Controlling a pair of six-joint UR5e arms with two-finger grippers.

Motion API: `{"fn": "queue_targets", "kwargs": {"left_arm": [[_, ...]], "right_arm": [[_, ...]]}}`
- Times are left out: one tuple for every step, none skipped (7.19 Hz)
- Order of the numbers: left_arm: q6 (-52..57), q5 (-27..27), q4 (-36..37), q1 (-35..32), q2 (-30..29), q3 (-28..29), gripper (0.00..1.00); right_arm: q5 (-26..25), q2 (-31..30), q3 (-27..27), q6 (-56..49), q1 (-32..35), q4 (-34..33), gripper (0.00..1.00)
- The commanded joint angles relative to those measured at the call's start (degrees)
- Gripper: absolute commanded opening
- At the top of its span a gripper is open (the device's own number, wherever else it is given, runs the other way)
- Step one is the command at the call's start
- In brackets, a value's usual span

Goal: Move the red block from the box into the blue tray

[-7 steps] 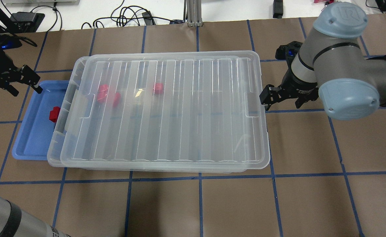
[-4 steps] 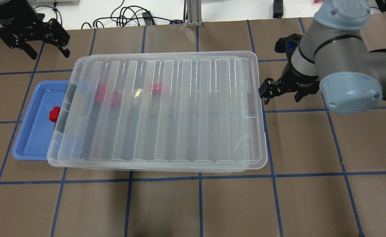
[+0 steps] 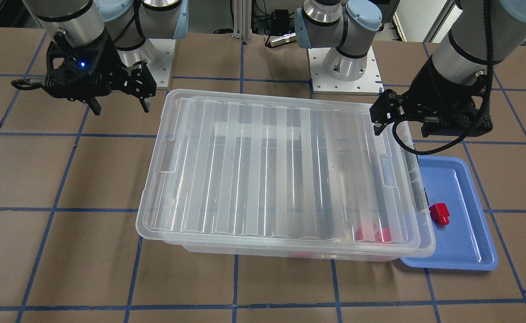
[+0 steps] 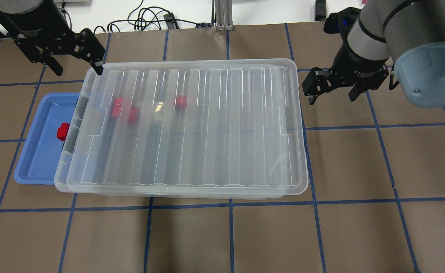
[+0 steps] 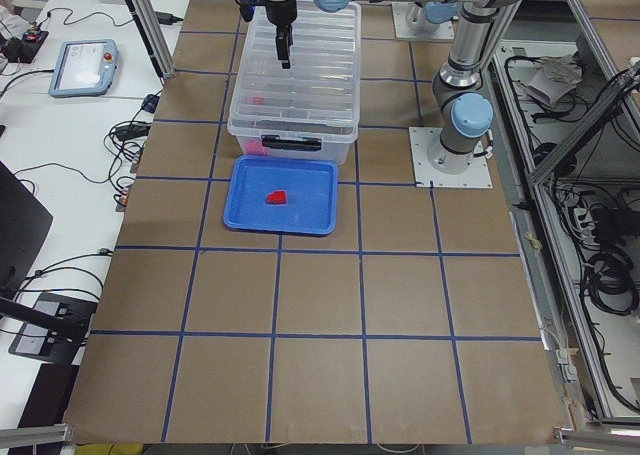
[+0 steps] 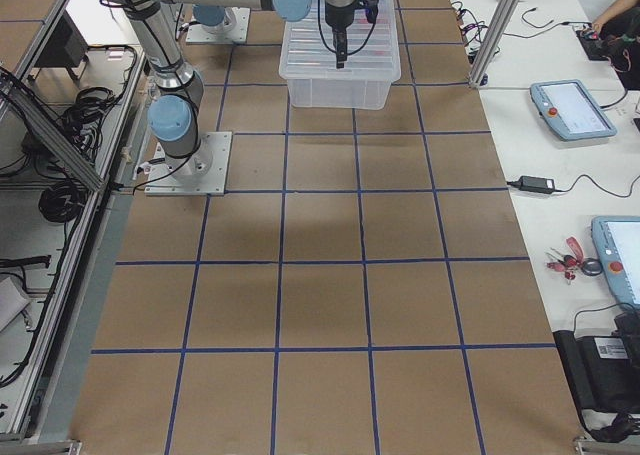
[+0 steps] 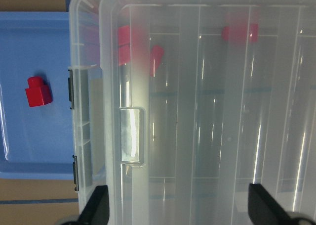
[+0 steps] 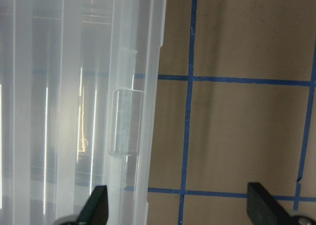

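Red block (image 4: 62, 131) down in the blue tray (image 4: 36, 159), at the left of the overhead frame, flat on the tray floor, near the box (image 4: 60, 172) but apart from it. In the left wrist view, narrower stub toward the top of the frame.

Tray at the far left of the overhead frame, right edge hidden under the box's overhanging end. Box across the middle of the counter (image 4: 359, 170), clear ribbed lid (image 4: 214, 144) lying on it, set slightly toward frame right, leaving the box's left rim and a grey latch (image 4: 82, 104) uncovered. Under the lid, blurred through the plastic, three more blocks (image 4: 117, 107): two close together in the upper left part of the box, one alone a little further right.

Left pincer (image 4: 80, 72) in the upper left of the overhead frame, hanging above the box's upper-left corner, spread wide, nothing in its grasp. In its wrist view, both fingertips (image 7: 96, 210) at the bottom edge, far apart, with lid and tray beneath. Right pincer (image 4: 332, 98) in the upper right of the overhead frame, just off the box's right end, above the counter, likewise spread wide and empty. In the right wrist view, lid edge and handle notch in the left half, brown paper with blue tape lines in the right half.
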Motion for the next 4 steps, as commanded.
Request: {"fn": "queue_targets", "kwargs": {"left_arm": [[-1.8, 0.4, 0.2, -3.9, 2.6, -3.5, 1.00], [-1.9, 0.3, 0.9, -4.3, 2.9, -3.5, 1.00], [-1.8, 0.4, 0.9, -4.3, 2.9, -3.1, 1.00], [-1.2, 0.4, 0.9, -3.9, 3.2, -2.9, 1.00]], "right_arm": [[-0.3, -0.3, -1.9, 2.1, 1.6, 4.0, 1.00], [-0.4, 0.0, -1.9, 1.7, 1.6, 3.8, 1.00], [-1.3, 0.4, -2.9, 1.7, 1.6, 3.2, 1.00], [-3.1, 1.8, -4.2, 2.1, 1.6, 3.8, 1.00]]}}
